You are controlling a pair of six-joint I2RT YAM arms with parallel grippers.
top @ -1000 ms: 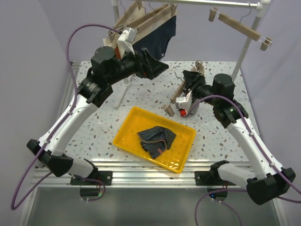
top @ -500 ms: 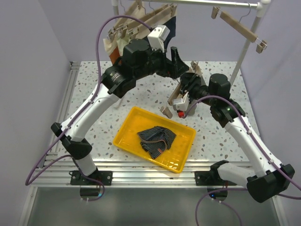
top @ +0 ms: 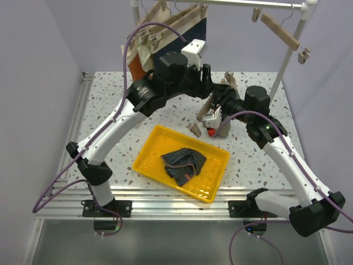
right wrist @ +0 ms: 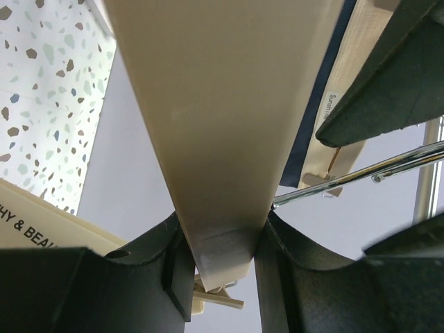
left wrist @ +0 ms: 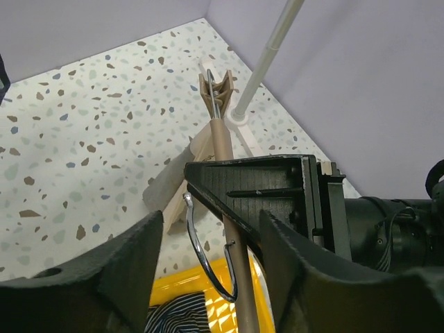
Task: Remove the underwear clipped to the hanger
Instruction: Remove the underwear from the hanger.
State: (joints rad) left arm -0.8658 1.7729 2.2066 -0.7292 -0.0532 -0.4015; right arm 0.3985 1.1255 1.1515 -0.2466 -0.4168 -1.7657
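Right pincer (top: 216,113) is clamped on a wooden hanger (left wrist: 220,135), bar running lengthwise; left pincer (left wrist: 208,267), fingers apart, straddles it. Striped underwear (top: 183,163) sits in the yellow tray (top: 144,158) on the surface below, more on the rack (top: 231,4) behind.

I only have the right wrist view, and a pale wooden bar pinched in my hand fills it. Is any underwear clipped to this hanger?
Observer: None that I can see. From above, the hanger in the right hand looks bare, with both end clips free of cloth.
Operator: Where is the left hand?
Observer: The left hand has its fingers open on either side of that hanger's bar, just by the metal hook, without pinching it.
Operator: Anything in the tray?
Observer: One pair of striped underwear lies crumpled in the yellow tray.
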